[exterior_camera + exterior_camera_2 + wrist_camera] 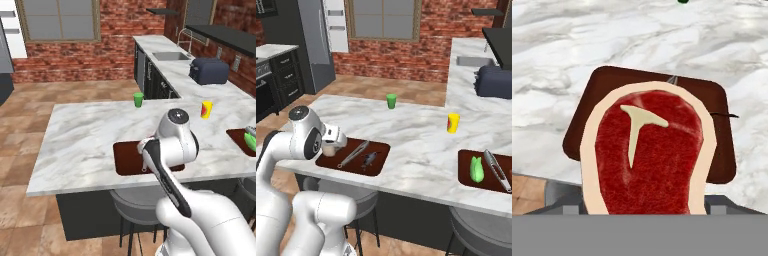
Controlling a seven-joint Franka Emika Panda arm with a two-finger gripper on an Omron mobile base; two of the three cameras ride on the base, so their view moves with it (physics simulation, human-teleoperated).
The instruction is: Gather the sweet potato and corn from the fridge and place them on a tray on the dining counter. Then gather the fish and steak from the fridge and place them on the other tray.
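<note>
Now we carry the steak (648, 155) pinched in our hand (331, 148), hanging just above the left tray's (709, 100) near-left corner on the desk (80, 140); the fish (369, 159) lies right of it.

So the white arm (303, 135) hangs over the near tray (376, 165) at about 8 o'clock, tongs (353, 153) and a small grey fish (369, 159) lying on it. The other tray (465, 172) at 4 o'clock holds the corn (476, 169) and more tongs (497, 170), with a green cup (391, 101) and yellow cup (453, 123) farther back on the marble counter (416, 140).

Kitchen, brick walls, sink (171, 56), marble counter (90, 135), likely toaster (209, 71)
</note>
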